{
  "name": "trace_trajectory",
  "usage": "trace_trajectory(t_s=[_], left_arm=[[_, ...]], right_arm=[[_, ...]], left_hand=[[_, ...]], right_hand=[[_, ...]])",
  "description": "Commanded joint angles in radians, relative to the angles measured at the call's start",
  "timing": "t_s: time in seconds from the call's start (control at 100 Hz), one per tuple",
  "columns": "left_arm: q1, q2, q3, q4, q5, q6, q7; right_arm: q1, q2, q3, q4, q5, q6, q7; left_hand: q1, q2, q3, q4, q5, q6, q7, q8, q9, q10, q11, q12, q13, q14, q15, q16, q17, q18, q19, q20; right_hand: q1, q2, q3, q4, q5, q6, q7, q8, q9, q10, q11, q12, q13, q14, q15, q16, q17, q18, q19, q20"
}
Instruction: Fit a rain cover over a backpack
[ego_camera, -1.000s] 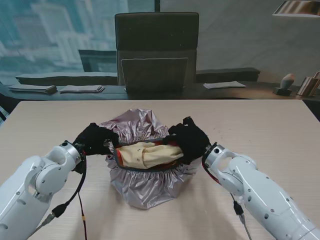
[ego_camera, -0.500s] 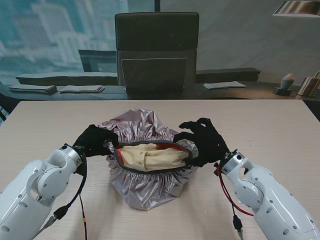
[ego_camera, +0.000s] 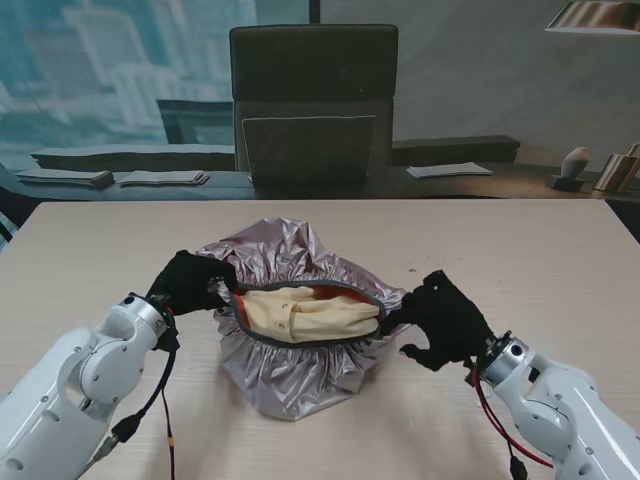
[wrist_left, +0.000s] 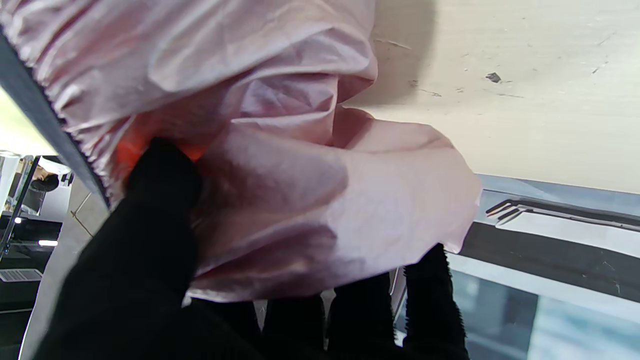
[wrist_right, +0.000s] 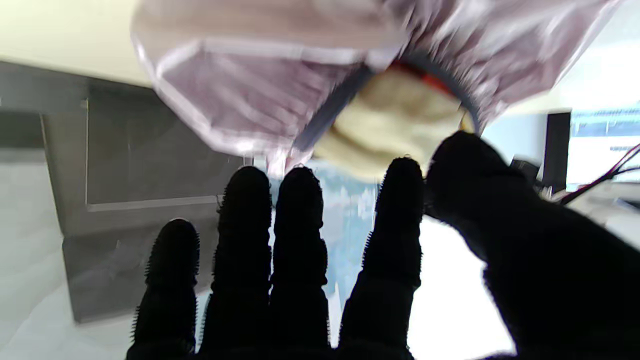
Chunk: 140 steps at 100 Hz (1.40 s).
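— Stand view first: what do we have nearest to us?

— Our right hand (ego_camera: 447, 322) sits just right of the rain cover (ego_camera: 290, 375), fingers spread and holding nothing; the right wrist view shows its fingertips (wrist_right: 299, 200) short of the cover's elastic rim, apart from it.

— And our left hand (ego_camera: 190, 282)?

— It is pinching the cover's left edge; the left wrist view shows the thumb (wrist_left: 162, 172) pressed into the gathered silvery fabric (wrist_left: 280, 190), other fingers beneath it.

— Where is the backpack (ego_camera: 305, 311)?

— Between our hands at the middle of the desk (ego_camera: 540, 250), its cream and red body showing through the cover's opening, the cover bunched around it. Farther off stands a dark chair (ego_camera: 313, 100).
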Motion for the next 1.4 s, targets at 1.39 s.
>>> trace_trajectory(t_s=[1.39], left_arm=[[0.034, -0.019, -0.018, -0.016, -0.039, -0.014, 0.032]], right_arm=[[0.288, 0.034, -0.489, 0.131, -0.15, 0.67, 0.315]], left_hand=[[0.016, 0.007, 0.041, 0.009, 0.027, 0.009, 0.035, 0.002, 0.014, 0.011, 0.011, 0.021, 0.012, 0.015, 0.017, 0.022, -0.007, 0.024, 0.004, 0.002]], right_hand=[[0.016, 0.265, -0.472, 0.129, -0.19, 0.244, 0.069, 0.038, -0.008, 0.053, 0.072, 0.037, 0.093, 0.033, 0.085, 0.03, 0.094, -0.017, 0.121, 0.08]])
